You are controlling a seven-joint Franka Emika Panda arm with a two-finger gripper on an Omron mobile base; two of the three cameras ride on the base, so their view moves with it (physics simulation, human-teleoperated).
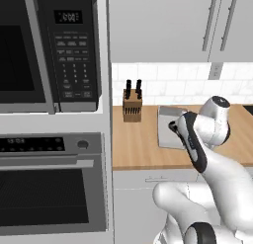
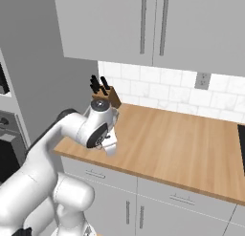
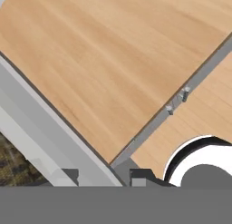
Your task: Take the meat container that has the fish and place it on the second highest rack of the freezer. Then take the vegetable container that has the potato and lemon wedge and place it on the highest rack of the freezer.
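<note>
We cannot make out either container. In the left base view a grey, box-like thing (image 1: pixel 170 127) shows mid-frame against the wooden counter (image 1: pixel 141 146), partly behind the arm; a knife block (image 1: pixel 132 105) stands to its left. Gripper (image 3: pixel 104 177) at bottom centre of the hand view; finger spread unclear.

Matt wood counter (image 2: pixel 182 144); glossy white tile wall (image 2: pixel 158 94); wooden knife block (image 1: pixel 132 105).

Wooden countertop (image 1: pixel 143 144), knife block (image 1: pixel 132 105) at its back left, grey, box-like thing (image 1: pixel 169 127) partly behind the arm, unclear what it is
</note>
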